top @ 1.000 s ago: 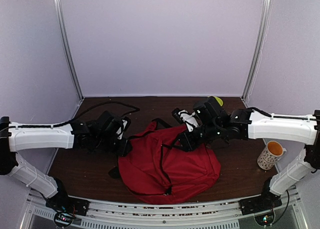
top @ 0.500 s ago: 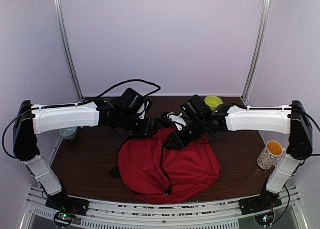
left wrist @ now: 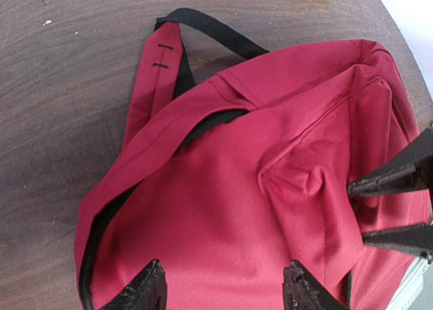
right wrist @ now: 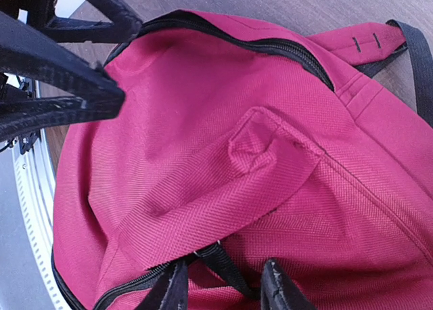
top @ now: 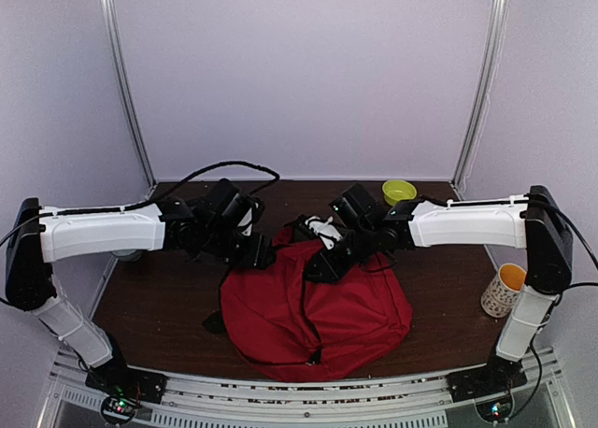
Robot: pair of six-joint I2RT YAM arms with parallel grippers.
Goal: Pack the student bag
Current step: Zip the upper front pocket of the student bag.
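Nearest, find the student bag [top: 318, 311] slumped on the dark table [top: 159, 306] by the front edge, between the two arm bases, with a mug [top: 507, 289] well apart to its right. Read its long axis as running near to far, tilted a little leftward, shoulder straps [left wrist: 203, 27] trailing off the far end. Follow the black zipper [right wrist: 270, 45] round the far-left rim: seems partly undone, though cannot tell how far.

Farther on, meet both grippers over that far end, facing each other. Place the left gripper [left wrist: 226, 293] above the bag's far-left shoulder, fingers spread wide, only fabric underneath, gripping nothing. Place the right gripper [right wrist: 226, 293] just beside it toward the middle, fingers about half apart, straddling a thin black strap [right wrist: 220, 262] without visibly pinching it; looks low enough to brush the cloth.

Judge both arms about equally close, with the bag's bulk below and back toward the bases from each. Expect the coming move to turn on catching the zipper lip, which lies crosswise between the two grippers.

Beyond, spot a yellow-green bowl [top: 399, 191] near the back wall.
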